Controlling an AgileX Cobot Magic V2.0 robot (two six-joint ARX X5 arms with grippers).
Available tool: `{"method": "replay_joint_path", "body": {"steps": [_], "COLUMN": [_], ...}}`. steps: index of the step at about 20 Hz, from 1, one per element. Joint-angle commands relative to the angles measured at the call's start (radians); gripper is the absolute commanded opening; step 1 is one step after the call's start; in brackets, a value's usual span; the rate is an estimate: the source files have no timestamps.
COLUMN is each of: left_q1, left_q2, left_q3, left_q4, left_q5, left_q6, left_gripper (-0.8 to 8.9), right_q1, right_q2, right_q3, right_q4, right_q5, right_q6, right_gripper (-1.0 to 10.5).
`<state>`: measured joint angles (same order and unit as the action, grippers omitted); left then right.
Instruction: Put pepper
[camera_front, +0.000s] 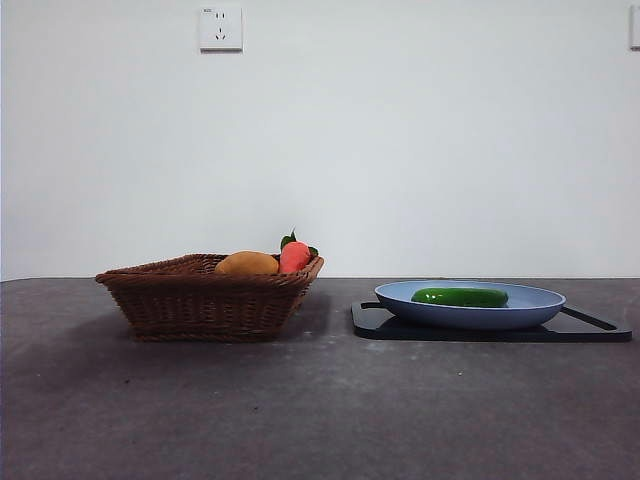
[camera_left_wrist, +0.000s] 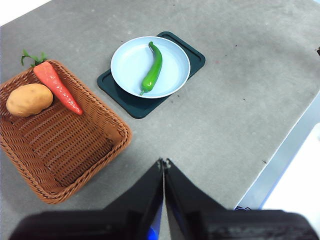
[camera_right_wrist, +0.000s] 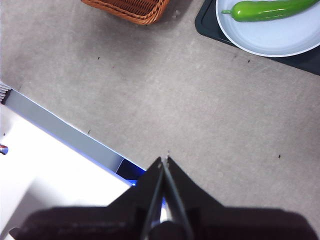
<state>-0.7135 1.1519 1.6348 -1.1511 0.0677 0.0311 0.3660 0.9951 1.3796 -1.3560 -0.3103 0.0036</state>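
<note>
The green pepper (camera_front: 460, 297) lies on the blue plate (camera_front: 540, 305), which stands on a dark tray (camera_front: 600, 328). The left wrist view shows the pepper (camera_left_wrist: 153, 70) lying lengthwise across the plate (camera_left_wrist: 130, 62). The right wrist view shows the pepper (camera_right_wrist: 270, 10) on the plate (camera_right_wrist: 280, 40) too. My left gripper (camera_left_wrist: 164, 162) is shut and empty, high above the table between basket and plate. My right gripper (camera_right_wrist: 165, 159) is shut and empty, high above bare table, away from the plate. Neither arm shows in the front view.
A brown wicker basket (camera_front: 205, 298) stands left of the plate, holding a yellow-orange oval fruit (camera_left_wrist: 29, 99) and a red-orange carrot-like item with green leaves (camera_left_wrist: 56, 86). The table's edge (camera_right_wrist: 65, 127) lies near my right gripper. A wall socket (camera_front: 220, 28) is behind.
</note>
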Motion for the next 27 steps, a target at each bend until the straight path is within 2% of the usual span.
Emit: {"method": "replay_joint_path", "body": {"steps": [1,11,14,17,21,23,27], "left_q1": [-0.005,-0.005,0.02,0.125,0.317,0.417,0.61], "left_q2": [0.011,0.011,0.005,-0.039,-0.159,-0.251,-0.488], "left_q3": [0.023,0.023,0.023,0.019,-0.064,-0.192,-0.56], "left_q4": [0.012,0.094,0.126,0.312,0.573,0.724,1.019], "left_q5": [0.004,0.01,-0.017,0.007,0.109,0.141,0.142], "left_q6": [0.012,0.015,0.058,0.097,0.135,0.135,0.135], "left_gripper": [0.06,0.06,0.06,0.06,0.06,0.06,0.06], "right_q1": [0.003,0.002,0.002,0.002,0.002,0.002,0.002], "right_q2": [0.007,0.007,0.007,0.007,0.007,0.007,0.007], "right_q3": [0.018,0.018,0.018,0.018,0.018,0.018,0.018], "right_q4": [-0.014,-0.014,-0.014,-0.014,-0.014,-0.014,-0.014], "right_q5": [0.002,0.002,0.003,0.002,0.003,0.002,0.002], "right_q6": [0.014,0.014,0.014,0.014,0.014,0.014,0.014], "right_gripper": [0.0,0.0,0.0,0.0,0.0,0.0,0.0]}}
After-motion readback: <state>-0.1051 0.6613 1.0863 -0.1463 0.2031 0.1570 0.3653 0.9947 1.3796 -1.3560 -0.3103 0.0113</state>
